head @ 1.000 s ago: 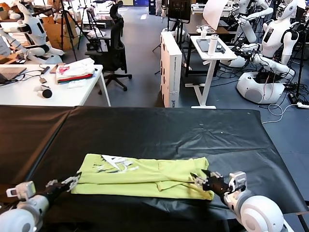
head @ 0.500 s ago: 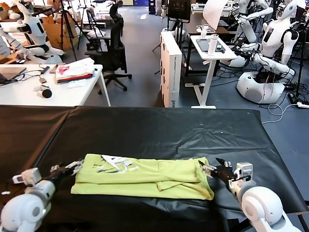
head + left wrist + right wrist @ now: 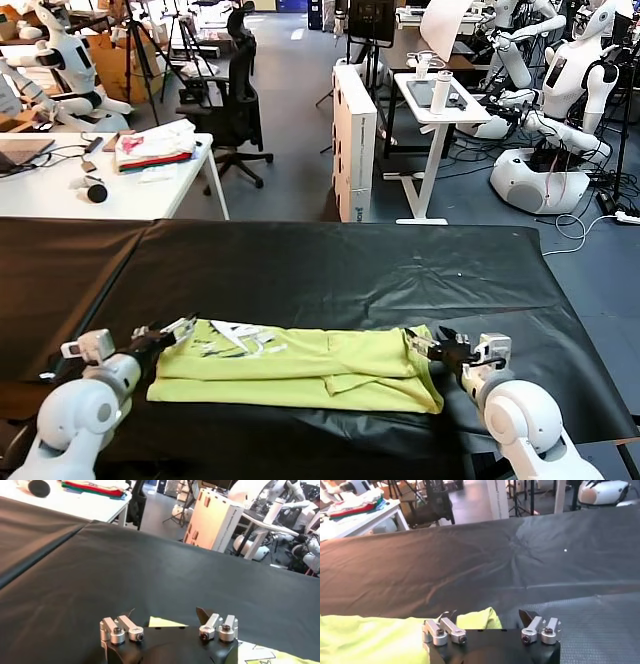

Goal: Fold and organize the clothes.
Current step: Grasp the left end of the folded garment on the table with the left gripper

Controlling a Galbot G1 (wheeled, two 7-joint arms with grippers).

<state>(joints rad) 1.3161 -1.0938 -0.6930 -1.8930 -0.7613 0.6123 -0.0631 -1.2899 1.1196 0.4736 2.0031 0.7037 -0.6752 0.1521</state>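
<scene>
Lime-green T-shirt (image 3: pixel 300 362) lies on the black table cover (image 3: pixel 330 270), near the front edge, already folded into a long flat band, white print (image 3: pixel 235 342) showing at its left end. Left gripper (image 3: pixel 172 329) sits at the shirt's left far corner, fingers spread, nothing between them; the wrist view shows only a small lime corner (image 3: pixel 165 622) peeking between the open fingers. Right gripper (image 3: pixel 428 347) is at the right far corner, also spread and empty, with shirt edge (image 3: pixel 470 620) right below its fingers. A loose fold flap (image 3: pixel 350 381) sits on the near half of the band.

Judged step: both claws lining up on the far corners for the next fold, likely pulling the far edge over or bringing the ends together. To do it well, each claw should come down flat onto its corner and catch all stacked layers, not just the top one, before closing. Close both at the same time, then lift level so the band doesn't skew. Soft fabric will sag in the middle, so keep it lightly taut between the arms. Risk: the left claw looks barely over cloth and may pinch the cover instead.

White-and-pink cloth pile (image 3: pixel 155 145) on the white desk (image 3: pixel 60 195) behind is not involved.
</scene>
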